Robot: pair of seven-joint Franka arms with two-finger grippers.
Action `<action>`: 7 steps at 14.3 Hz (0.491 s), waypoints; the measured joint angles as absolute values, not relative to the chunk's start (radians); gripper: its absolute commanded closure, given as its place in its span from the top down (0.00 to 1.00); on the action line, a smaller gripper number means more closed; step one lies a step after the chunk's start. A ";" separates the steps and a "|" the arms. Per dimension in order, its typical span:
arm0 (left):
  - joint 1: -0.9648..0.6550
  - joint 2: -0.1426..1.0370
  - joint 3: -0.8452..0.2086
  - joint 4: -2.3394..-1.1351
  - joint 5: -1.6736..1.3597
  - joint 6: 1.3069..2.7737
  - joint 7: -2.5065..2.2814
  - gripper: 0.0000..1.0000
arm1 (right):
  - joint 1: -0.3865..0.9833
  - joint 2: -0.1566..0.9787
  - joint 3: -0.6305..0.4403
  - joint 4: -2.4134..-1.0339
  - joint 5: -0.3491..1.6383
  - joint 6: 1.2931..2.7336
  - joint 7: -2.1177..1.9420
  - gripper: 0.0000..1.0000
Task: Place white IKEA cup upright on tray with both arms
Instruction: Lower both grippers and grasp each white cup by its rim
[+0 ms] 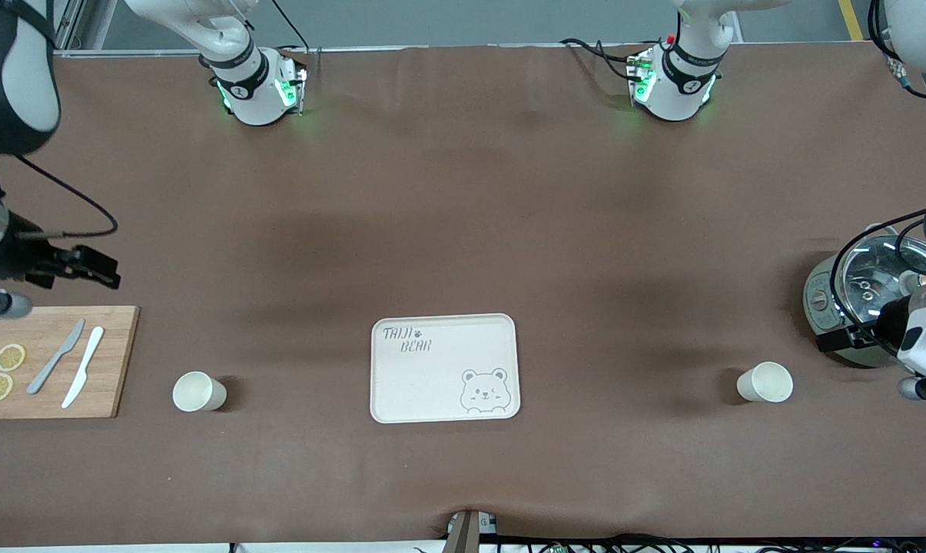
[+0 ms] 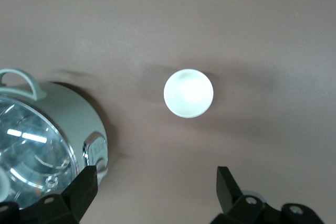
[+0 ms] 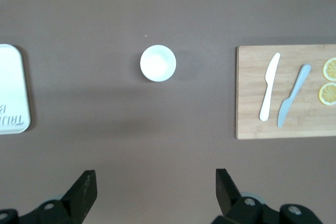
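Note:
The cream tray (image 1: 445,367) with the bear drawing lies mid-table, near the front camera; its end shows in the right wrist view (image 3: 13,90). One white cup (image 1: 198,392) stands upright between the tray and the cutting board, also seen in the right wrist view (image 3: 158,63). A second white cup (image 1: 765,382) stands upright toward the left arm's end, also seen in the left wrist view (image 2: 188,93). My right gripper (image 1: 97,269) (image 3: 155,188) is open and empty, up over the table by the board. My left gripper (image 1: 847,338) (image 2: 156,187) is open and empty over the pot's edge.
A wooden cutting board (image 1: 48,361) (image 3: 286,92) holds two knives and two lemon slices at the right arm's end. A metal cooking pot with a glass lid (image 1: 862,296) (image 2: 42,140) stands at the left arm's end. Brown mat covers the table.

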State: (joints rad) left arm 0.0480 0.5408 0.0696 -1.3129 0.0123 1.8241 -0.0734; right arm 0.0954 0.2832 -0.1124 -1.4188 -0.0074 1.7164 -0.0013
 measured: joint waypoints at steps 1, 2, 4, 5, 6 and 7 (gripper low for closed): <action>0.052 0.560 0.070 -1.314 0.012 1.845 -0.073 1.00 | 0.094 0.319 -0.114 -1.411 -0.007 1.756 -0.001 1.00; 0.056 0.580 0.070 -1.317 0.012 1.872 -0.073 1.00 | 0.089 0.351 -0.116 -1.407 -0.007 1.790 -0.001 1.00; 0.059 0.622 0.070 -1.328 0.012 1.936 -0.072 1.00 | 0.065 0.405 -0.117 -1.406 -0.007 1.846 -0.007 1.00; 0.058 0.642 0.068 -1.333 0.012 1.963 -0.072 1.00 | 0.053 0.428 -0.118 -1.405 -0.007 1.880 -0.017 1.00; 0.058 0.660 0.067 -1.337 0.012 1.986 -0.072 1.00 | 0.043 0.450 -0.118 -1.404 -0.006 1.911 -0.028 1.00; 0.057 0.679 0.067 -1.339 0.012 2.009 -0.072 1.00 | 0.034 0.472 -0.118 -1.404 -0.005 1.937 -0.032 1.00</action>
